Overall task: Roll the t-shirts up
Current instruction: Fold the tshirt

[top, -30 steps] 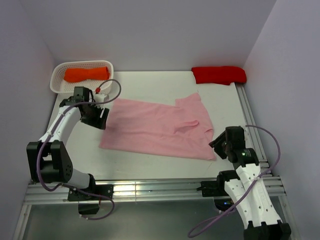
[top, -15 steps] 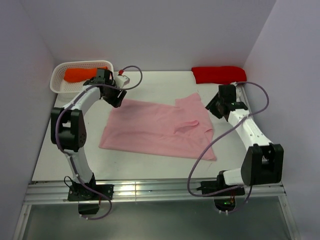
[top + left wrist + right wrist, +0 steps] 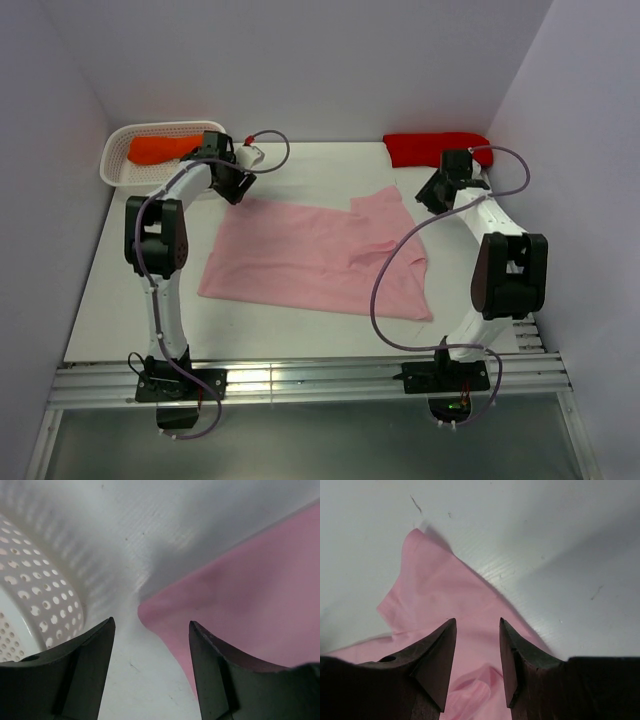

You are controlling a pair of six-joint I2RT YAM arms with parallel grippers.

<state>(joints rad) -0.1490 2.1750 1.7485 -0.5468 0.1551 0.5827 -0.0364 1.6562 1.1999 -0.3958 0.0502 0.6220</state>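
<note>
Table (image 3: 300,335): white, flat, matte, faintly scuffed surface.
Pink t-shirt (image 3: 310,255): soft thin cloth, spread flat mid-table, one sleeve rumpled at the right; rounded far-left corner.
Basket (image 3: 112,160): white perforated plastic, rounded rim, far-left corner; holds the orange bundle (image 3: 160,149), a soft oblong roll.
Red bundle (image 3: 425,150): soft cloth, oblong, on the bare table at the far right.
Left gripper (image 3: 151,625): dark fingers parted, nothing held, over the shirt's far-left corner, basket just beside.
Right gripper (image 3: 477,622): fingers parted, empty, just right of the sleeve.
</note>
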